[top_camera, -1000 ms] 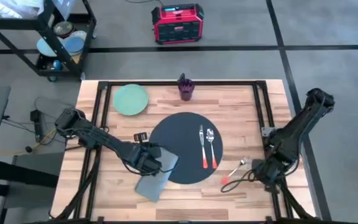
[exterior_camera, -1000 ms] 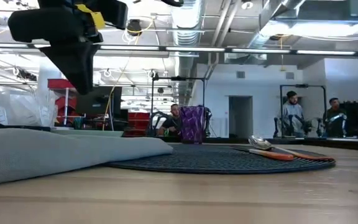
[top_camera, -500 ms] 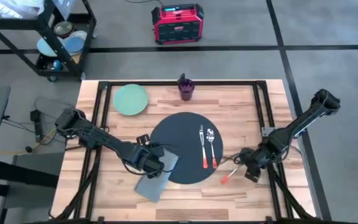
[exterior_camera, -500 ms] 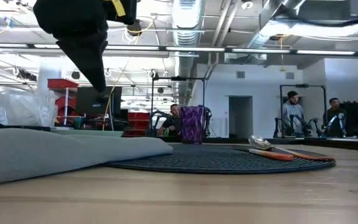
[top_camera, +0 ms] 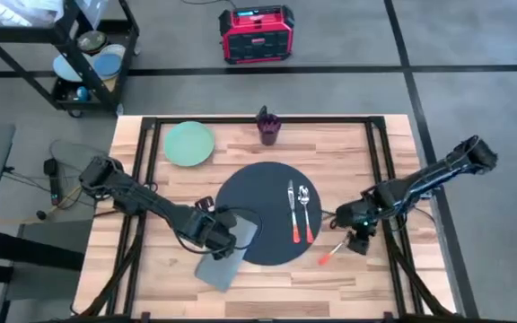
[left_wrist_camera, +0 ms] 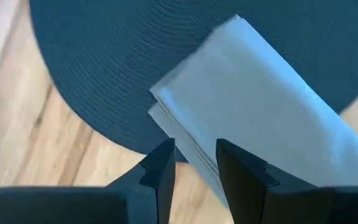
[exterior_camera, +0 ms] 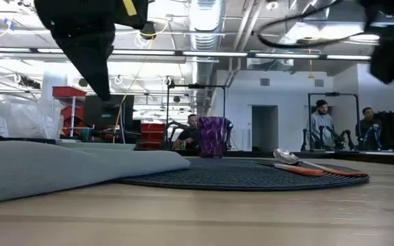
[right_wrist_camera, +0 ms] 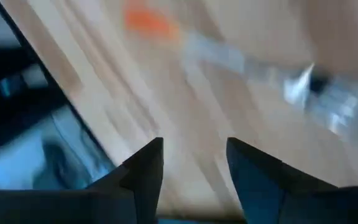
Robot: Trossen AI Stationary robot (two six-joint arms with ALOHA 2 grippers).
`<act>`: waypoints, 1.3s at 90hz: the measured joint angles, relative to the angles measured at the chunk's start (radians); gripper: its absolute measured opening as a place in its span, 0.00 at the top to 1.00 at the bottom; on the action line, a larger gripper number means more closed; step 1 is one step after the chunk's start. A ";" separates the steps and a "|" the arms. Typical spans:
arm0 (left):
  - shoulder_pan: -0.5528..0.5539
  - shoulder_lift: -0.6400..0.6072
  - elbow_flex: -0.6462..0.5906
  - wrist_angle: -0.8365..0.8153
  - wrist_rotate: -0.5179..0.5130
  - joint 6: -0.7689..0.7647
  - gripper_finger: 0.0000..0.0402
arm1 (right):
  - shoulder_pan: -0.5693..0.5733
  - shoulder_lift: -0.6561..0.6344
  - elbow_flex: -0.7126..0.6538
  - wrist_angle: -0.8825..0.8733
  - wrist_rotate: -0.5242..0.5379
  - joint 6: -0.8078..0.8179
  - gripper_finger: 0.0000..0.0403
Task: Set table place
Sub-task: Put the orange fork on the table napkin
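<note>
I see the left gripper (top_camera: 215, 231), fingers apart and empty, hovering over the grey napkin (top_camera: 226, 248), whose corner overlaps the round place (top_camera: 263, 215) on the table (top_camera: 240, 152). My right gripper (top_camera: 355, 224), fingers apart, hangs above the orange-handled fork (top_camera: 332, 248) just beyond the place's edge.

Mat (top_camera: 258, 202) left half: napkin corner at front — left gripper above.
Mat right half: knife (top_camera: 292, 213), spoon (top_camera: 306, 211) block.
Table (top_camera: 348, 152) back: plate (top_camera: 188, 143), cup (top_camera: 267, 126) — gap between.
</note>
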 joint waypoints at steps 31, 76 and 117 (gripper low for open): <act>-0.046 0.000 0.000 0.001 0.017 -0.005 0.75 | 0.132 0.375 0.300 -0.495 0.138 -0.725 0.75; -0.052 0.000 0.000 0.028 0.016 -0.028 0.75 | 0.308 0.129 0.277 -0.219 1.097 1.302 0.80; -0.053 0.000 0.000 0.011 0.076 0.224 0.75 | 0.214 0.376 0.279 0.513 1.007 0.578 0.83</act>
